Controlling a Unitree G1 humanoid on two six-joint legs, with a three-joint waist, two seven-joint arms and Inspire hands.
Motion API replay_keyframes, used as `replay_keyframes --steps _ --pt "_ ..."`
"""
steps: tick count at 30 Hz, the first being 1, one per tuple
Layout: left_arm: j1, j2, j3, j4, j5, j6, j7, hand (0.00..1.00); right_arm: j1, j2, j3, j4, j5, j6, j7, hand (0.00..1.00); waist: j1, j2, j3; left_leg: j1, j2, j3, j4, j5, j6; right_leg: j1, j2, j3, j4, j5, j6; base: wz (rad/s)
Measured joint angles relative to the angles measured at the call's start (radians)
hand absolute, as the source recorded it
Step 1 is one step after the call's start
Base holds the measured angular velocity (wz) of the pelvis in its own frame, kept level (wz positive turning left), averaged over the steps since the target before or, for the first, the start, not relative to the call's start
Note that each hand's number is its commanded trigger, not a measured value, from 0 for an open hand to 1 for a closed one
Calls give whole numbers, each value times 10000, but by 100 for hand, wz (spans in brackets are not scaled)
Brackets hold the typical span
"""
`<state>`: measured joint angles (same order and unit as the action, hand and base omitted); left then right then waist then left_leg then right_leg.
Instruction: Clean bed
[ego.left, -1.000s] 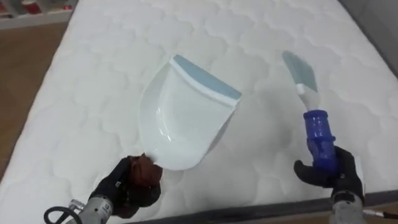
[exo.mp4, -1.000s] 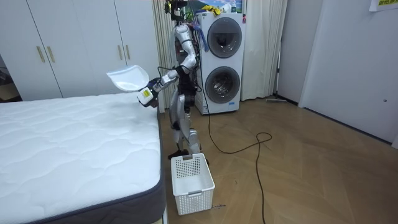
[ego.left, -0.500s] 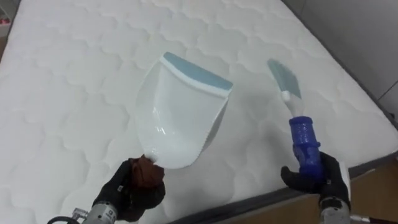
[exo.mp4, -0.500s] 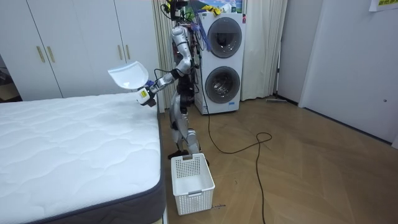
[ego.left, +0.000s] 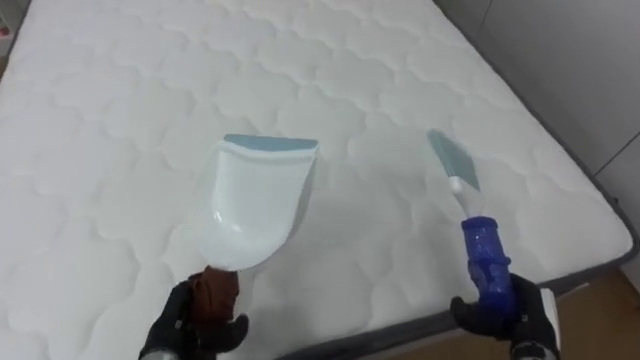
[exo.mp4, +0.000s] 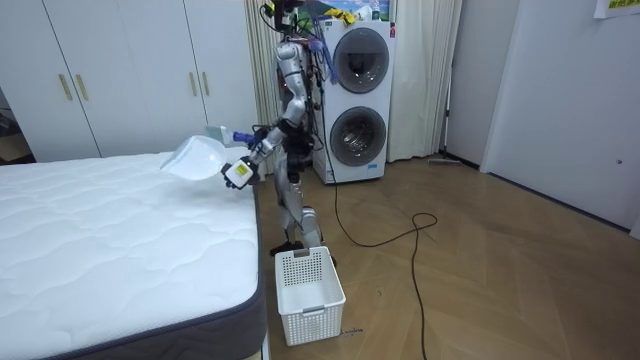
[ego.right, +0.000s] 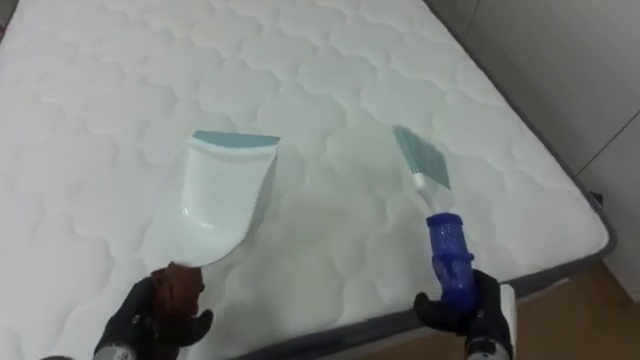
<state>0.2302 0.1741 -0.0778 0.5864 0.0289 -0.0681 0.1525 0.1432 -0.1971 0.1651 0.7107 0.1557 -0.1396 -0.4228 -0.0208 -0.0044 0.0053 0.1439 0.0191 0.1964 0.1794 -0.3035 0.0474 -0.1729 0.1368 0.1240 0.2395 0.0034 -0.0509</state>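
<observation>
A white dustpan (ego.left: 250, 205) with a pale blue front lip and a brown handle (ego.left: 215, 293) hangs above the white quilted mattress (ego.left: 130, 110). My left hand (ego.left: 190, 325) is shut on that handle at the lower left. My right hand (ego.left: 505, 315) is shut on the blue handle of a small brush (ego.left: 480, 255), whose pale blue head (ego.left: 452, 160) points away over the mattress. In the room view I stand at the bed's corner with the dustpan (exo.mp4: 195, 158) held low over the mattress (exo.mp4: 110, 240). In the right eye view the dustpan (ego.right: 222, 200) and the brush (ego.right: 445, 250) are a hand's width apart.
The bed's dark lower edge (ego.left: 560, 285) runs just before my hands. A white laundry basket (exo.mp4: 308, 290) stands on the wooden floor by the bed's corner. Stacked washing machines (exo.mp4: 358, 90) are behind me, white wardrobes (exo.mp4: 110, 75) beyond the bed.
The dustpan has tipped down and come lower over the mattress. The view has shifted as I bend toward the bed. Both hands keep their hold.
</observation>
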Motion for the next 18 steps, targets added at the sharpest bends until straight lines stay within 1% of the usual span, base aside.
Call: replay_keyframes --steps 1,2,3,4,6,7,9,10,11,12,14,15,17,18 --pt "12 9 15 103 -41 0 87 0 -6 -1 0 110 -3 0 1 0 29 -22 -1 39 14 64 -44 -1 -5 2 20 -20 1 5 -8 -17" --pt "8 11 76 387 -174 -25 242 0 -20 0 -2 313 -12 8 17 0 143 -40 -9 99 40 160 -96 0 -9 3 37 -100 1 13 -23 -20" --pt "-15 -1 189 800 -191 -64 386 0 -27 0 -5 558 -44 5 77 0 181 -40 -9 183 54 183 -98 5 -14 82 32 -196 -20 -1 -43 -16" --pt "-30 -5 276 1046 -191 -71 424 0 -18 2 -6 703 -60 7 124 0 197 -47 -4 248 61 196 -98 14 -26 144 42 -197 -31 -22 -58 -10" --pt "10 0 707 1888 -161 -61 614 0 44 13 -13 1152 -81 110 412 0 250 -83 -10 378 72 197 -97 14 -27 261 51 -389 -63 -82 -98 -11" --pt "13 5 798 2092 -153 -60 642 0 48 13 -21 1267 -90 113 499 0 245 -87 -5 391 72 198 -102 14 -27 284 45 -444 -93 -82 -100 -6" --pt "75 14 1117 2566 -73 -61 647 0 191 23 -151 1648 -113 199 975 0 250 -93 -8 429 89 192 -118 14 -27 379 36 -489 -212 -79 -99 2" --pt "74 14 1161 2617 -22 -65 647 0 256 32 -209 1703 -130 258 1109 0 257 -96 -9 439 104 190 -130 14 -27 393 28 -523 -228 -79 -99 7" --pt "44 16 1208 2738 56 -100 643 0 321 48 -301 1874 -225 358 1388 0 276 -95 -9 454 163 174 -136 14 -27 450 0 -616 -297 -77 -96 11" --pt "79 21 1222 2884 61 -122 618 0 340 49 -353 2123 -319 426 1693 0 246 -89 -8 487 171 104 -137 14 -27 565 -24 -686 -418 -70 -90 12" --pt "-15 24 1269 3155 99 -171 600 0 337 52 -418 2624 -462 517 2160 0 257 -80 -12 548 195 46 -154 13 -28 693 -14 -724 -541 -46 -93 9" --pt "-25 26 1403 3345 122 -243 590 0 335 89 -605 2838 -632 618 2430 0 253 -60 -5 563 208 49 -182 12 -29 698 5 -734 -539 -42 -100 3" --pt "-105 41 1583 3659 121 -270 587 0 320 108 -815 3141 -826 703 2776 0 246 -106 -14 578 208 55 -230 10 -33 695 27 -744 -547 -32 -116 0" --pt "-163 49 1723 3853 121 -271 587 0 317 114 -831 3340 -859 760 3004 0 249 -129 -32 596 199 74 -293 -1 -52 694 56 -744 -559 -19 -137 0"
